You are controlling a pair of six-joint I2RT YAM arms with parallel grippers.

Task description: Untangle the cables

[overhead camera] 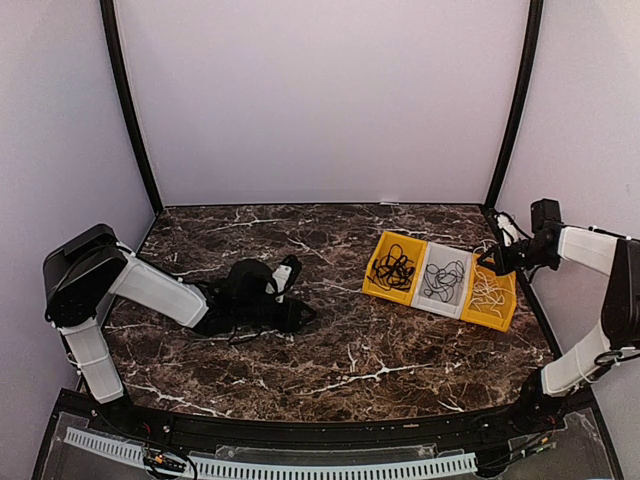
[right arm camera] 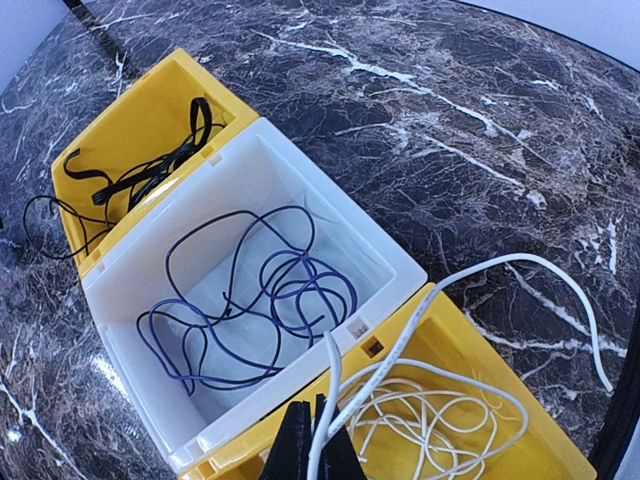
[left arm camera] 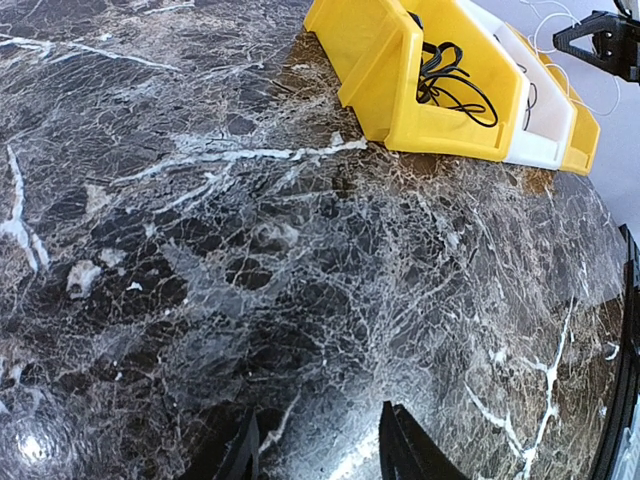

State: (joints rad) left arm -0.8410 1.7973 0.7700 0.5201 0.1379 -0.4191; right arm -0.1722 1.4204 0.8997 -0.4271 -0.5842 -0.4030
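- Three bins are set side by side at the far right of the worktop (overhead camera: 350, 370)
- A black cable (right arm camera: 150, 178) is kept in the left yellow bin (right arm camera: 130, 120), a grey-violet cable (right arm camera: 300, 290) in the white bin (right arm camera: 300, 170), a white cable (right arm camera: 430, 410) in the right yellow bin (right arm camera: 490, 330)
- The left end effector (left arm camera: 318, 425) is held low at the left, jaws apart, empty
- The right end effector (right arm camera: 312, 420) is closed on the white cable
- Sorting is judged nearly done; one white strand, reaching past the rim, is left to be tucked in
- No writing can be read
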